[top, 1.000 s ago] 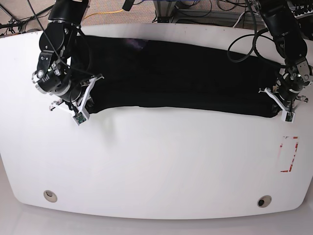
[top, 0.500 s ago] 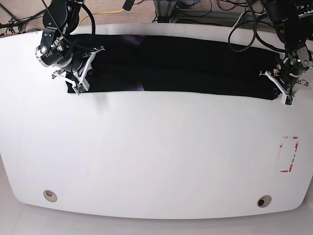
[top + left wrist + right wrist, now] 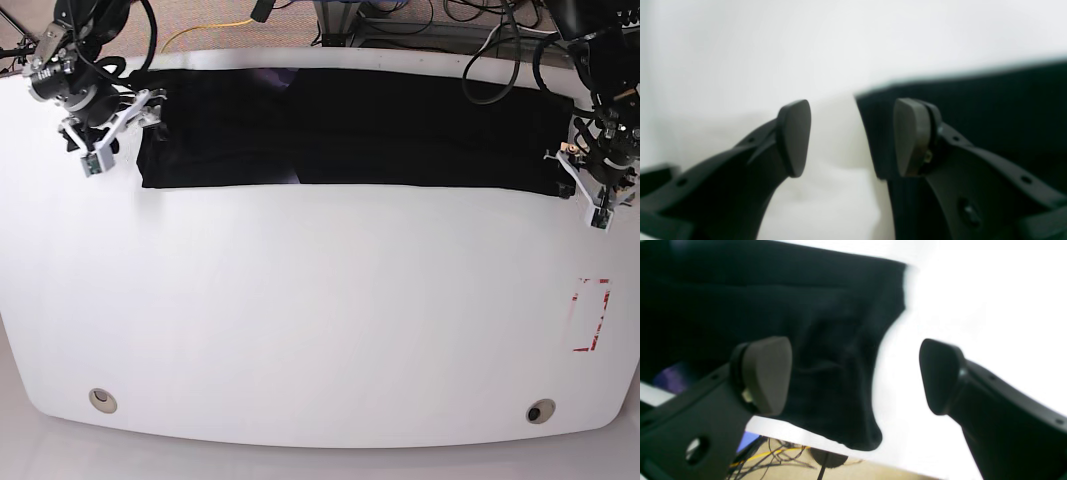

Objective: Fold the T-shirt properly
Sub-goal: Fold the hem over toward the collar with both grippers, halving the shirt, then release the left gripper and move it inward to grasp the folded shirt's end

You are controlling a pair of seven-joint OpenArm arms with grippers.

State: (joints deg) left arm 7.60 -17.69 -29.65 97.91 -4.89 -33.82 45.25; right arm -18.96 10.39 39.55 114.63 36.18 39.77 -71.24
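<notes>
At the far left of the base view, the right gripper (image 3: 112, 128) hangs over the table (image 3: 320, 330) just off the left end of the T-shirt (image 3: 350, 130). Its arm runs up out of the picture, so only the wrist end shows. In the right wrist view its jaws stand wide apart with nothing between the pads; the cloth's end (image 3: 826, 350) lies below and between them, blurred, and one corner lies just short of the table's far edge, where tangled cables (image 3: 773, 456) on the floor show only in part.

The T-shirt lies as a long, narrow black band across the back of the table, running almost from one gripper to the other. Its folds and layers are hard to make out, as the black cloth swallows nearly all detail; a faint purplish patch (image 3: 270, 78) near the top edge cannot be identified.

At the right end, the left gripper (image 3: 600, 190) sits just beside the band's end. In the left wrist view its jaws are spread, one pad (image 3: 795, 136) over bare table and the other (image 3: 910, 136) in front of the cloth, holding nothing. That view is soft and out of focus. Farther right on the table is a red-edged mark (image 3: 592, 315), too small to read.
</notes>
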